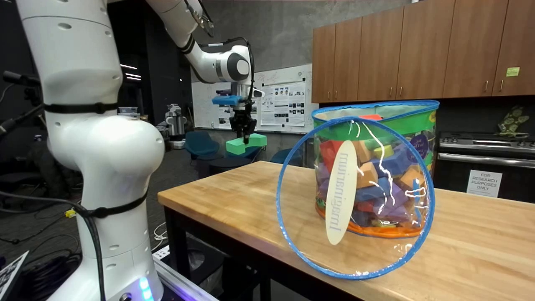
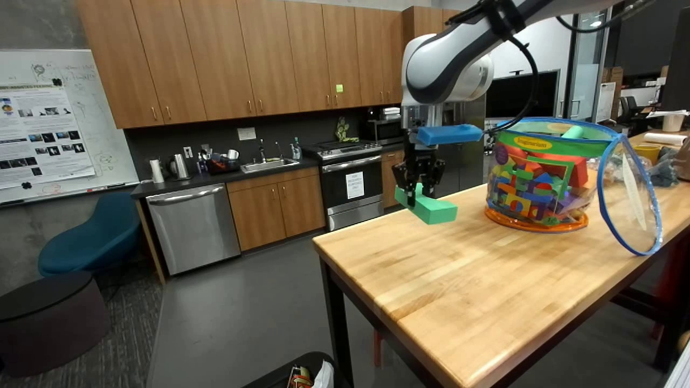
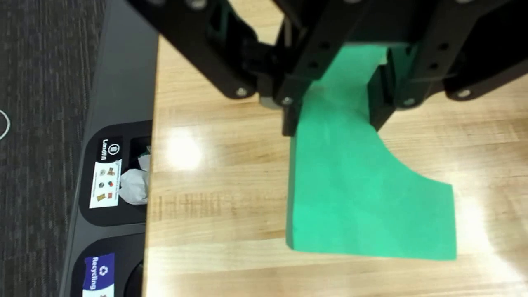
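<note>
At the far left of an exterior view we see a dark stool (image 2: pixel 48 323) and a blue chair (image 2: pixel 89 237) under a whiteboard (image 2: pixel 102 118). Next come a dishwasher (image 2: pixel 197 231), a sink (image 2: pixel 269 165) and an oven (image 2: pixel 335 189) with a sheet (image 2: pixel 355 185) on its door; low down we catch part of a bin (image 2: pixel 280 377) beside the tabletop's leg (image 2: pixel 335 312).

Then the tabletop (image 2: pixel 431 269) begins with its left corner. Above it, the claw (image 2: pixel 420 194) points down and pinches a green block (image 2: pixel 436 211) from both sides at its narrow middle. The block hangs clear of the wood. In the wrist view we see the tabletop's edge running along to the left of the block, whose curved notch faces right.

Farther right we find a clear bag (image 2: pixel 515 221), upright and open, standing on the tabletop well in from its left corner. Coloured blocks (image 2: pixel 525 186) show through its wall, and a pale green cylinder (image 2: pixel 573 132) pokes up at the opening. Last comes the bag's clear lid (image 2: pixel 632 186), joined at the rim and hanging down on the right. Its lower part is close to the tabletop's near right edge; whether it touches the wood we cannot tell.
</note>
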`<action>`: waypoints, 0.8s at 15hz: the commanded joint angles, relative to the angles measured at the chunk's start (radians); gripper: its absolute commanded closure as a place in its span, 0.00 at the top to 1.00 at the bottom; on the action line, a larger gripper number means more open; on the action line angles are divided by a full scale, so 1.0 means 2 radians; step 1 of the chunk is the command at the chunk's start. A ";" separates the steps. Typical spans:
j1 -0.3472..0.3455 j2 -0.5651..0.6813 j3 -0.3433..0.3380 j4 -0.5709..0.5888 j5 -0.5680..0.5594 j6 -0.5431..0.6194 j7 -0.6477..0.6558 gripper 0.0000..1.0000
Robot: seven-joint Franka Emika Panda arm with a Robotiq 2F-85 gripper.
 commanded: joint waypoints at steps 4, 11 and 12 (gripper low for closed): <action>-0.029 -0.094 -0.030 -0.056 0.002 -0.016 -0.080 0.15; -0.063 -0.142 -0.051 -0.030 -0.017 -0.053 -0.081 0.15; -0.068 -0.146 -0.055 -0.024 -0.020 -0.059 -0.081 0.15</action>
